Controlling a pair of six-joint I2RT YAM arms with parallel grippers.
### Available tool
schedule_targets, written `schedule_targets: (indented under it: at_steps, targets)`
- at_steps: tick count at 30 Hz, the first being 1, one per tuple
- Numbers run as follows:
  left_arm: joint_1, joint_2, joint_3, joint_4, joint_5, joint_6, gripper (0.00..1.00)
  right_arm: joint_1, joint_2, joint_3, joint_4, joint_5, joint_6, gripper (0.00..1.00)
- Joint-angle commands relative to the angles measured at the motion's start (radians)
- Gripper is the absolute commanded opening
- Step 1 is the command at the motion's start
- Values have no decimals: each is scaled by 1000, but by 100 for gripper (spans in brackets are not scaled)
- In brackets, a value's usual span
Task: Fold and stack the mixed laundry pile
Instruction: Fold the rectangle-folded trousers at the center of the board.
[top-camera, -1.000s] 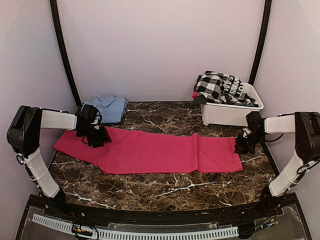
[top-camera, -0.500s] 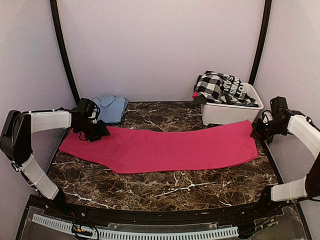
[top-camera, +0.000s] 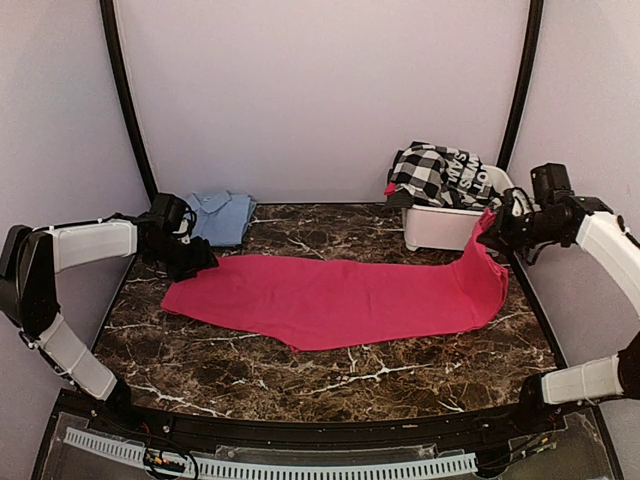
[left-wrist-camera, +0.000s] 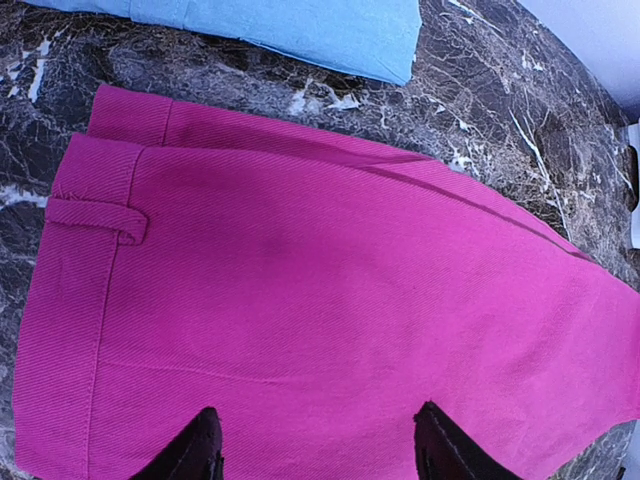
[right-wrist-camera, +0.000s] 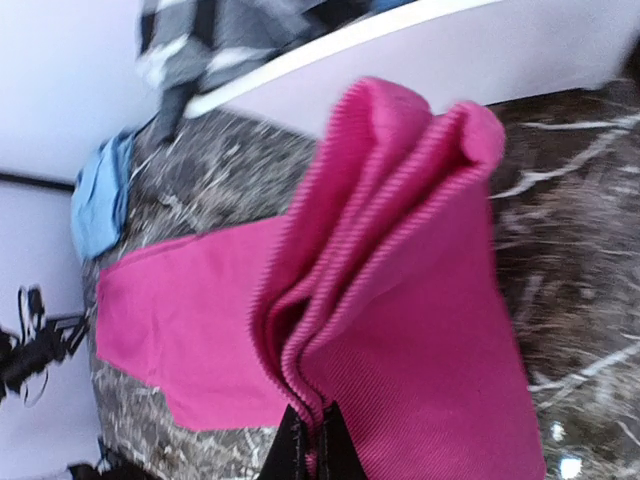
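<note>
Clamps tight, right gripper (top-camera: 497, 230) fingers pressed together on one bunched end of a long magenta-pink ribbed cloth (top-camera: 340, 295), held up off the dark marble tabletop (top-camera: 330, 375). Just behind that gripper: a white plastic tub (top-camera: 440, 235) heaped with a black-and-white checked garment (top-camera: 430, 168), its white block lettering partly readable. Hangs spread wide over the cloth's flat opposite end, left gripper (top-camera: 192, 263) holding nothing. Just beyond its fingertips: a folded light-blue fabric piece (top-camera: 222, 215).

Tub (top-camera: 440, 232) behind lifted pink cloth (top-camera: 340, 295)
</note>
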Motion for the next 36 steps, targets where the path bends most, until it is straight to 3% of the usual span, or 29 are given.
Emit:
schedule_targets:
  at_steps: [1, 5, 10, 14, 18, 24, 36]
  targets:
    - [4, -40, 17, -24, 5, -5, 65, 243, 97, 64, 208, -83, 97, 0]
    - [7, -42, 9, -18, 11, -7, 65, 447, 299, 159, 311, -54, 123, 0]
    - [13, -44, -5, -17, 11, -9, 66, 608, 606, 334, 429, -64, 152, 0]
    - [19, -58, -19, -16, 19, -7, 66, 684, 828, 490, 470, -77, 155, 0]
    - [21, -59, -27, -13, 35, 7, 66, 698, 951, 499, 518, -63, 157, 0]
    - [21, -56, -38, -9, 45, 3, 66, 683, 962, 328, 567, -56, 182, 0]
    - [21, -66, -37, -17, 25, -16, 66, 478, 708, -128, 524, -64, 105, 0]
